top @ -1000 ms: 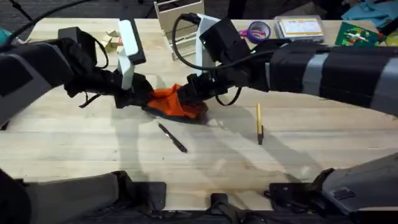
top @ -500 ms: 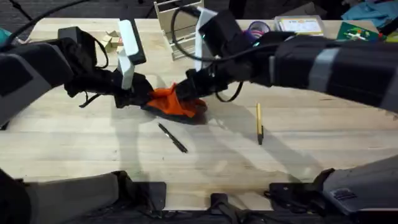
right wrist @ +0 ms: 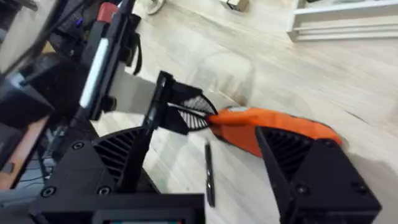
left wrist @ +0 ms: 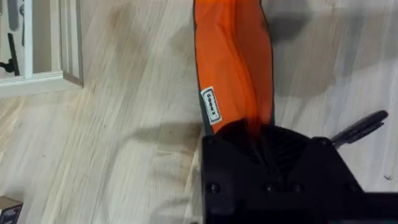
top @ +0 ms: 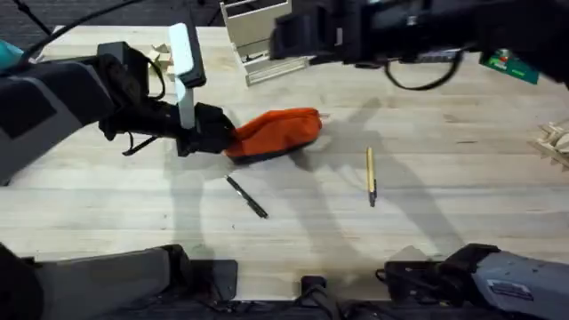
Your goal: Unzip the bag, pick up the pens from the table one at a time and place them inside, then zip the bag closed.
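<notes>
Left gripper (top: pixel 222 140) pinches the bag's (top: pixel 277 133) near end, holding it above the table (top: pixel 462 178); right gripper (right wrist: pixel 205 158), fingers spread and empty, hovers above. Both pens, black (top: pixel 246 196) and tan (top: pixel 371 176), lie nearby. Keep the anchor firm; lift one pen at mid-shaft.

Left gripper (top: pixel 222 140) jaws are clamped low over the table; right gripper (right wrist: pixel 205 162) hangs raised, jaws spread
</notes>
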Available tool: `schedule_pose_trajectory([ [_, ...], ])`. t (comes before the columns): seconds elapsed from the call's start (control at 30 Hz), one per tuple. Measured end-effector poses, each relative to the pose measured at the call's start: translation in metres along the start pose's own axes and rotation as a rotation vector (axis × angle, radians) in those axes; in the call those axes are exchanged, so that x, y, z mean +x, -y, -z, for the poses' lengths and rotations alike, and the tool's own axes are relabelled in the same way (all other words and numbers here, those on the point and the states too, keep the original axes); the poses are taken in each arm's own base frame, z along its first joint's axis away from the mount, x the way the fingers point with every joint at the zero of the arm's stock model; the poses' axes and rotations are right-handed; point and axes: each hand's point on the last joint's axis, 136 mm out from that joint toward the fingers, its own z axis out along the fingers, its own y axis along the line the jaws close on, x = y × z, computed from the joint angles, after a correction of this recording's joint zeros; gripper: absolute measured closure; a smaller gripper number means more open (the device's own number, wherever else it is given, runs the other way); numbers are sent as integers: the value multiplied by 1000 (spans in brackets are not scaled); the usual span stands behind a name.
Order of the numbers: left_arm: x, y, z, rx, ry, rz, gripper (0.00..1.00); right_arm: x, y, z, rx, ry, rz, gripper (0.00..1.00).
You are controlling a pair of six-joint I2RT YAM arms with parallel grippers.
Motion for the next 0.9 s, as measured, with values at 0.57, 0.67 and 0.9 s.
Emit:
schedule_pose_trajectory([
  [0.57, 0, 0, 0, 0, 3, 2, 958, 6, 20, 14, 51, -26, -28, 4],
  [0.67, 0, 0, 0, 1, 3, 2, 958, 3, 27, 17, 64, -14, -36, 4],
  [0.9, 0, 0, 0, 1, 2, 2, 958, 8, 53, 29, 125, -32, -105, 4],
])
